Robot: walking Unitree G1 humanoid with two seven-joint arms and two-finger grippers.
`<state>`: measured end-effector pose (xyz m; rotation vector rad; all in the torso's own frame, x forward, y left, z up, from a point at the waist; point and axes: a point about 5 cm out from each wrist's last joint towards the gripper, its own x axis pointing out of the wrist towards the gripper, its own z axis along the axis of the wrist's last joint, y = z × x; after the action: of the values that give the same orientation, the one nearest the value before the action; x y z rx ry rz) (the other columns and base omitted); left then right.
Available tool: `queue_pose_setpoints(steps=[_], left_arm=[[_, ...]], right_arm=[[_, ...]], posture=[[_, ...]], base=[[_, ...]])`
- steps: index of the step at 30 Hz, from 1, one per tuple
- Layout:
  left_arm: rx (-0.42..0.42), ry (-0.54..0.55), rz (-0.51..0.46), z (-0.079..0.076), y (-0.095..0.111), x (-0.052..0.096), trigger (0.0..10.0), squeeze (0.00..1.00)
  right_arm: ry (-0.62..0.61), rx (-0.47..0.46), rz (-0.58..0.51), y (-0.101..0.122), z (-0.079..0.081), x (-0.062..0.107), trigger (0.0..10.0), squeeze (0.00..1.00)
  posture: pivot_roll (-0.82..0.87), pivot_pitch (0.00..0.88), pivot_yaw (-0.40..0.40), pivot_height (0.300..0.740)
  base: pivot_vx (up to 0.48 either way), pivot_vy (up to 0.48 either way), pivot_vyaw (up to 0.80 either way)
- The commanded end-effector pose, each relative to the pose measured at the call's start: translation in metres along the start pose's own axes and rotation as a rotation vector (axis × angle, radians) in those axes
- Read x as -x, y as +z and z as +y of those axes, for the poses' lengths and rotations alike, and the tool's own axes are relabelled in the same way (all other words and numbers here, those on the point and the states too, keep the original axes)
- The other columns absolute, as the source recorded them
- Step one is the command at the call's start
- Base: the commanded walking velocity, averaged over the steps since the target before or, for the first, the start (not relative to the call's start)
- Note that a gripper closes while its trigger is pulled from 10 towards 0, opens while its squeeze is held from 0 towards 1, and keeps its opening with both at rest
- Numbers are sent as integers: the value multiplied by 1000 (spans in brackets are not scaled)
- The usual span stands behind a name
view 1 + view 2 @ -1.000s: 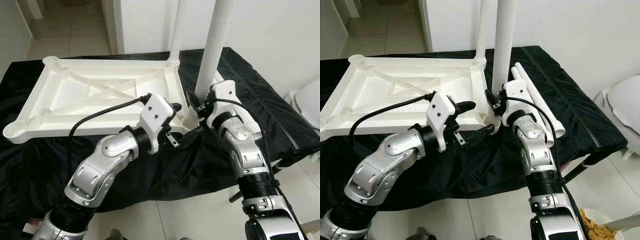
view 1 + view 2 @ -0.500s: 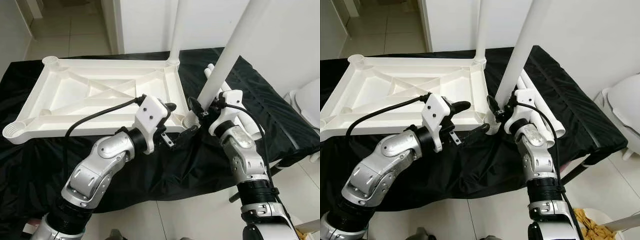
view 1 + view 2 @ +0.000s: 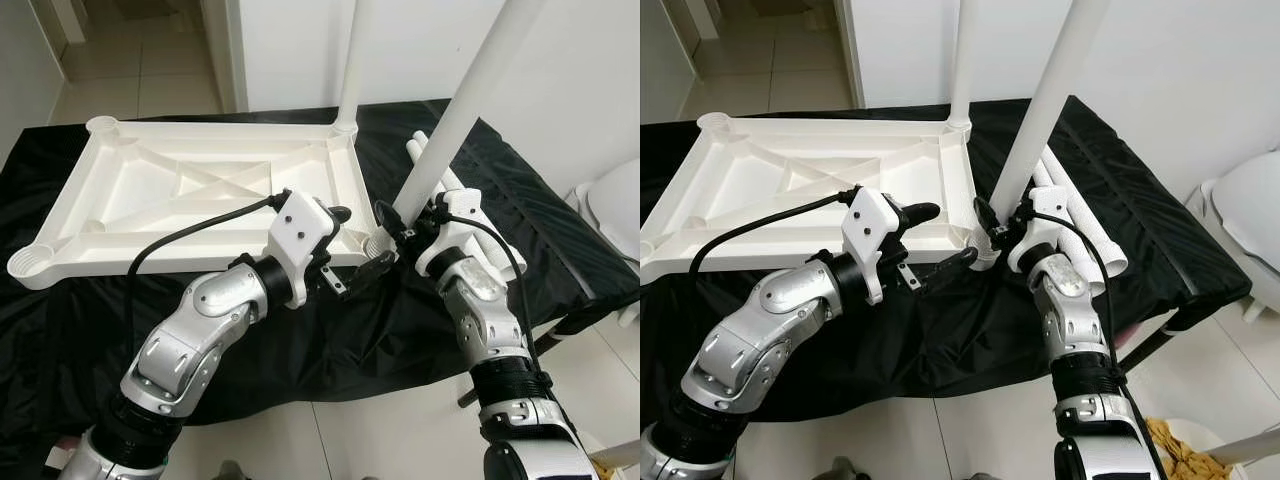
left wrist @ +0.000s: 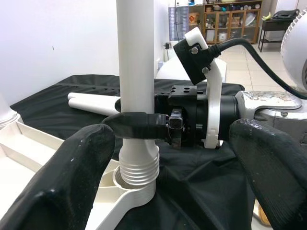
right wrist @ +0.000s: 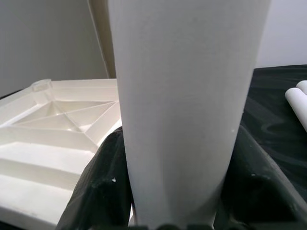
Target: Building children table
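- The tabletop is a white moulded plastic rectangle lying upside down, its underside crossed by raised ribs and diagonal braces, with a round socket at each corner.
- It rests on a black cloth, slightly glossy and wrinkled, that covers the support and hangs over its near edge.
- A leg, a smooth white plastic tube, leans to the right from the near right corner socket; in the left wrist view its lower end shows a ribbed screw thread sitting in the socket ring.
- A second leg stands upright in the far right corner socket.
- Two more white tubes lie side by side on the cloth, to the right of the tabletop.
- The right gripper is clamped around the leaning leg just above its thread, black fingers wrapping the tube on both sides.
- The left gripper sits at the near right edge of the tabletop, just left of the socket, its rounded black fingers spread wide with nothing between them.
- A second ago the held leg stood nearly upright in the socket; half a second ago it was tilted to the right, and it holds about the same lean now.
- The left arm has barely moved since a second ago.
- A pale tiled floor lies beyond the tabletop, and a white wall to the right.
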<state>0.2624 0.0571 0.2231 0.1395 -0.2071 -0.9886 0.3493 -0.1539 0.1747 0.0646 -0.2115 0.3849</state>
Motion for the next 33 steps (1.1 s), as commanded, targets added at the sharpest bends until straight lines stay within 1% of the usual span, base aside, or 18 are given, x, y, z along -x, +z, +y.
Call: queue_pose_setpoints(steps=[1,3,8,13,14,15,16,18,20,21,23,25,27,28,29,30,33], left_arm=[[-15,-43,-7,-2,2,2,10000,0],[-17,-43,-10,-2,2,1,10000,0],[-23,-41,-10,-2,3,1,10000,0],[-23,-40,-14,-3,4,1,10000,0],[-23,-40,-15,-3,5,1,10000,0],[-23,-40,-15,-3,5,1,10000,0],[-22,-40,-16,-3,5,1,10000,0],[-22,-40,-16,-3,5,1,10000,0],[-23,-41,-16,-4,5,1,10000,0],[-20,-42,-18,-4,5,1,10000,0],[-20,-42,-18,-4,5,1,10000,0],[-27,-44,-18,-5,6,1,10000,0],[-27,-44,-18,-5,6,1,10000,0],[-27,-44,-23,-5,7,1,10000,0],[-27,-44,-23,-5,7,1,10000,0],[-28,-44,-26,-5,8,2,10000,0],[-29,-42,-26,-4,9,2,10000,0]], right_arm=[[-19,-35,73,-17,-2,3,10000,0],[-25,-64,86,-21,0,0,10000,0],[-28,-65,103,-25,3,-2,10000,0],[-1,-71,150,-34,10,-5,10000,0],[18,-40,161,-35,12,-4,10000,0],[18,-40,161,-35,12,-4,10000,0],[32,-18,167,-36,13,-4,10000,0],[32,-18,167,-36,13,-4,10000,0],[78,95,157,-34,16,-2,10000,0],[108,131,150,-33,19,-1,10000,0],[108,131,150,-33,19,-1,10000,0],[155,160,139,-33,25,3,10000,0],[155,160,139,-33,25,3,10000,0],[188,172,134,-35,29,6,10000,0],[188,172,134,-35,29,6,10000,0],[222,192,124,-35,34,10,10000,0],[248,186,122,-37,38,13,10000,0]], posture=[[-20,56,-11,740],[-19,60,-12,740],[-18,62,-11,740],[-20,70,-12,740],[-18,71,-14,740],[-18,71,-14,740],[-18,71,-14,740],[-18,71,-14,740],[-24,72,-12,740],[-27,74,-12,740],[-27,74,-12,740],[-27,75,-12,740],[-27,75,-12,740],[-26,78,-12,740],[-26,78,-12,740],[-24,79,-11,740],[-25,79,-11,740]], base=[[0,0,0],[0,0,0],[0,0,0],[0,0,0],[0,0,0],[0,0,0],[0,0,0],[0,0,0],[0,0,0],[0,0,0],[0,0,0],[0,0,0],[0,0,0],[0,0,0],[0,0,0],[0,0,0],[0,0,0]])
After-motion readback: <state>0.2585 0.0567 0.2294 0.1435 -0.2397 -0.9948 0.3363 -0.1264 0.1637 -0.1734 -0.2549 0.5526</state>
